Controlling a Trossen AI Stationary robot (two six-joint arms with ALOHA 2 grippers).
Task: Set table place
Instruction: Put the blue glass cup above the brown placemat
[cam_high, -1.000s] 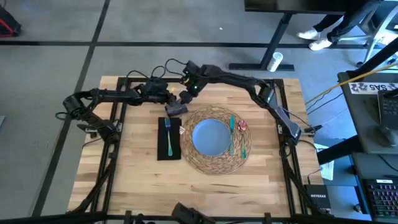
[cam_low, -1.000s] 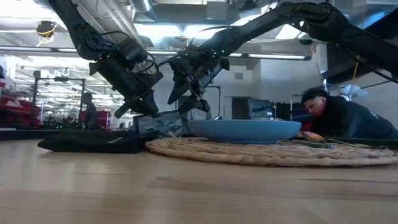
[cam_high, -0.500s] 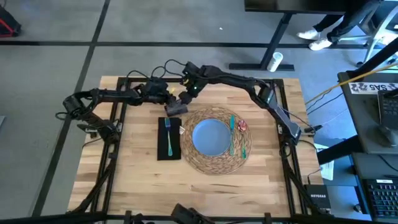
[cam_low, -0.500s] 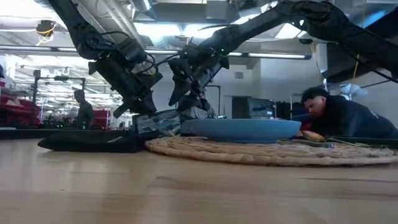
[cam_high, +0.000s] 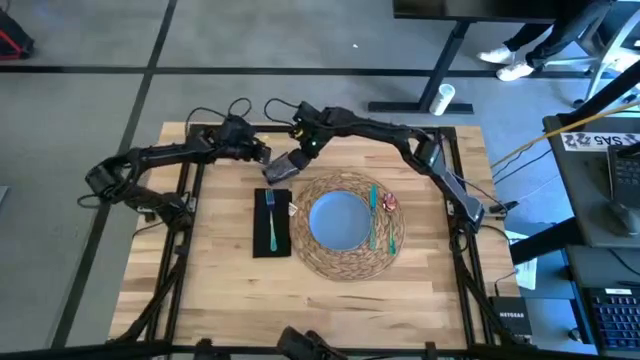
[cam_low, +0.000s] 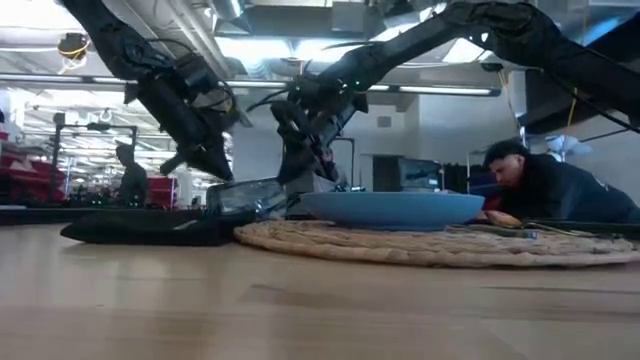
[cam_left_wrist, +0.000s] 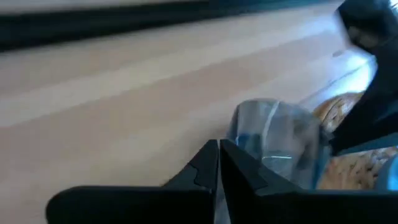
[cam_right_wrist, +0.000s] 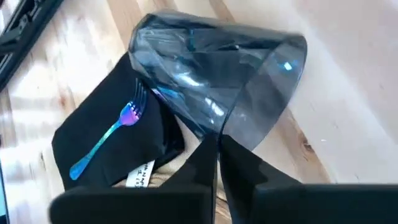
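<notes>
Mat (cam_high: 345, 255), plate (cam_high: 339, 220), napkin (cam_high: 271, 240), fork (cam_high: 270, 222), cutlery (cam_high: 374, 215) placed. Glass (cam_high: 280, 169) tipped by napkin's far end — needs standing upright. Right gripper (cam_high: 298, 160) holding glass, left gripper (cam_high: 262, 152) clenched, empty.

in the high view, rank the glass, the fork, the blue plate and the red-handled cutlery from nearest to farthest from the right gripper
1. The glass, tipped on its side right at the right gripper, behind the napkin.
2. The fork, on the black napkin, left of the placemat.
3. The blue plate, in the placemat's middle.
4. The red-handled cutlery, on the placemat right of the plate.
</notes>
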